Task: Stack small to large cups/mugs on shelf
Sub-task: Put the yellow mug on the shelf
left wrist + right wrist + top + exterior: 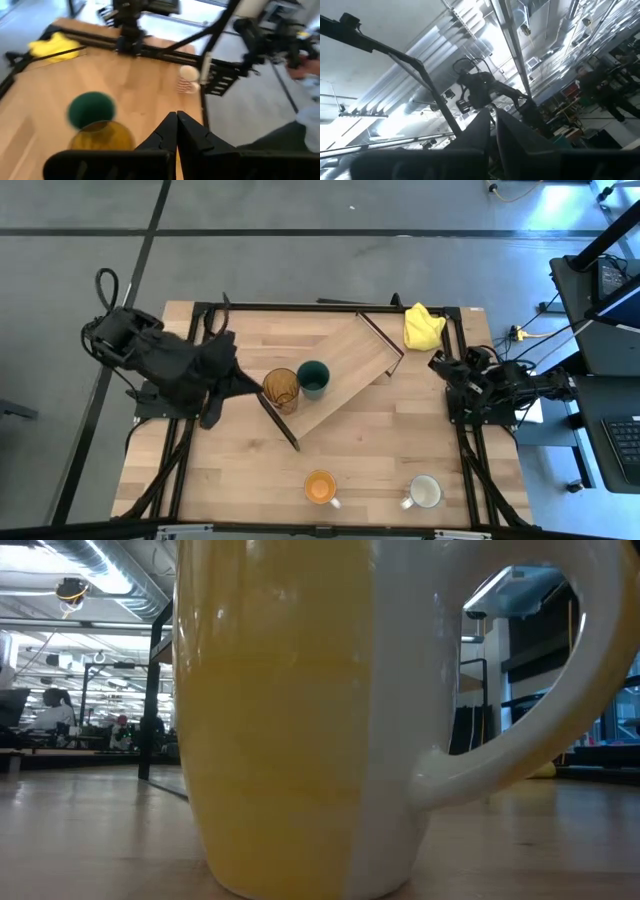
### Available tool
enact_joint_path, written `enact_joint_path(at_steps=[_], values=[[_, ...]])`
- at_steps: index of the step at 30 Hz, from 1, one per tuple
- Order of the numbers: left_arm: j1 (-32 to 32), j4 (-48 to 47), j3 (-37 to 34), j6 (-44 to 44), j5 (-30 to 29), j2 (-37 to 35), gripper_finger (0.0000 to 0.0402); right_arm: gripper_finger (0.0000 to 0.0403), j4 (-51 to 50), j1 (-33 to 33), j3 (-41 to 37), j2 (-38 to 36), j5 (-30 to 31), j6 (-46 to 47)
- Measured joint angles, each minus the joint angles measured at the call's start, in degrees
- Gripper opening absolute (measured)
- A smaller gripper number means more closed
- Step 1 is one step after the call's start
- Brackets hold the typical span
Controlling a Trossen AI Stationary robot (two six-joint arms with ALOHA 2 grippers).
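The light-wood shelf board (345,360) lies slantwise on the table, with dark end panels. The amber ribbed glass (281,388) and the dark teal cup (313,378) stand upright side by side at its left end; both also show in the left wrist view, the glass (102,136) and the cup (91,109). The orange mug (320,487) and the white mug (425,492) stand near the table's front edge. My left gripper (255,388) is shut and empty just left of the glass (176,120). My right gripper (491,120) is shut, at the table's right edge, pointing up.
A yellow cloth (422,325) lies at the far right corner beside the shelf's far end. The orange mug (290,720) fills the low view, its pale handle (560,710) to the right. Black frame rails run along the table's edges (190,440).
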Motion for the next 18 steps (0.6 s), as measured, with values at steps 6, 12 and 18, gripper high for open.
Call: enact_joint_path(at_steps=[6,12,18], values=[[-11.65,4.72,-0.65,0.76,-5.13,0.00,0.0003,0.0032,-0.09,0.00,0.00,0.04,0.00,-0.28],[-27.18,5.99,-8.42,-11.73,-17.67,0.02,0.0003,0.0032,-0.24,0.00,0.00,0.04,0.01,-0.09],[-40.28,13.03,-22.84,-31.17,-30.32,0.07,0.0002,0.0032,-0.44,0.00,0.00,0.04,1.84,-0.07]])
